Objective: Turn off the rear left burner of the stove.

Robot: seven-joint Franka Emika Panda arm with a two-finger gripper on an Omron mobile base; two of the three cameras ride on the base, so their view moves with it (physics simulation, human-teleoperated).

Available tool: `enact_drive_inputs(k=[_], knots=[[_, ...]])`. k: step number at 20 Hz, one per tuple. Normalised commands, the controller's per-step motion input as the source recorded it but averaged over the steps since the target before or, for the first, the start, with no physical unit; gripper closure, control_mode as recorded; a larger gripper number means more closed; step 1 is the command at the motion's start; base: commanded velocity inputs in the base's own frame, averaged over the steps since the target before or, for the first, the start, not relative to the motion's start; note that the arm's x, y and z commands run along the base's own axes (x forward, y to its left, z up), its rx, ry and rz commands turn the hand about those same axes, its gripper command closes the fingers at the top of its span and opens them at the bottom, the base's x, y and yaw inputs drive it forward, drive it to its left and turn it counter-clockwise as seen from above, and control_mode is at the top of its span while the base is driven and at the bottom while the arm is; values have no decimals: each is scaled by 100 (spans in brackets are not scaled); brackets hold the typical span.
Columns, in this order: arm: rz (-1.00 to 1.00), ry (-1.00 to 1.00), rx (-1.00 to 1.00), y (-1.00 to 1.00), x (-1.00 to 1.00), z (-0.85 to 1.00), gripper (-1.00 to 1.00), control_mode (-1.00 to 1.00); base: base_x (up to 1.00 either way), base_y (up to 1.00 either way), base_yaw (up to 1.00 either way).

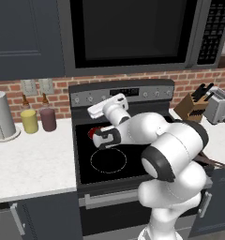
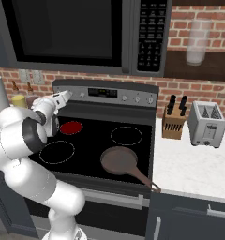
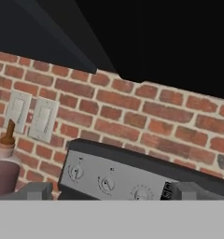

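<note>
So the stove [image 2: 100,140] sits under the microwave [image 2: 77,33], with a frying pan [image 2: 120,161] on its front right zone. The rear left burner [image 2: 71,127] is glowing red, back-left on the glass. The gripper [image 2: 66,96] hangs above it near the control panel [image 3: 114,179], fingers spread wide, holding nothing.

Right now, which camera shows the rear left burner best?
The right base view: the rear left burner shows whole, glowing red. In the left base view the arm covers most of it. The hand view faces the stove's control panel.
</note>
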Motion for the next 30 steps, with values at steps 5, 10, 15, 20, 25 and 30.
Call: enact_drive_inputs(k=[5, 10, 15, 20, 25, 30], knots=[[5, -3, 0, -27, 0, -21, -100, -100, 0, 0, 0], [2, -2, 0, -15, 3, -12, -100, -100, 0, 0, 0], [0, -1, 0, -11, 10, -6, -100, -100, 0, 0, 0], [0, -2, 0, -2, 3, -18, -100, -100, 0, 0, 0], [0, -3, -1, 0, 2, -24, -100, -100, 0, 0, 0], [0, -8, 0, 0, 8, -15, -100, -100, 0, 0, 0]])
